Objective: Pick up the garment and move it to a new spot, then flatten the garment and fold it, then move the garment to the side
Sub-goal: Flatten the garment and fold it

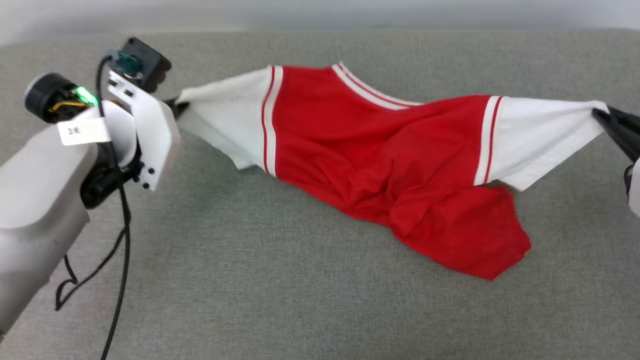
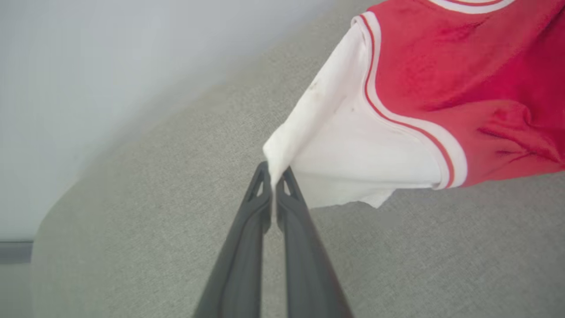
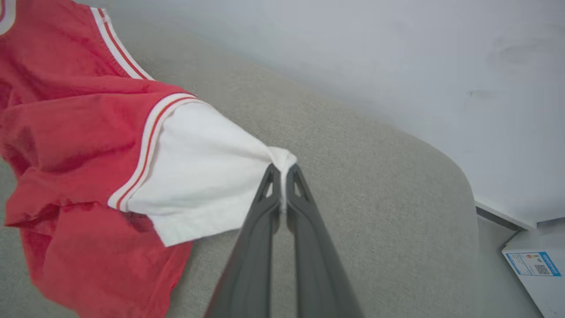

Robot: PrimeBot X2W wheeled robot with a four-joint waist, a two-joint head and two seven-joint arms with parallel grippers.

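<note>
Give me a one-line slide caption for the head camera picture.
Left gripper and right gripper pinch opposite ends of the red-and-white garment, stretched between them over a grey fabric surface.

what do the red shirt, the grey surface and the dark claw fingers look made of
Red T-shirt with white sleeves: soft matte knit cloth, probably; it creases and drapes. Grey surface: woven upholstery-like fabric, fine weave showing. Left claw fingers: dark matte plastic or rubber, seemingly.

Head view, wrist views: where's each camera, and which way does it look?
Head view: on the head, looking down at the red jersey T-shirt with white sleeves; pale left forearm shows.
Left wrist view: on that wrist, along the left claw pinching a sleeve.
Right wrist view: likewise, right claw, other sleeve.
All share the T-shirt.
</note>
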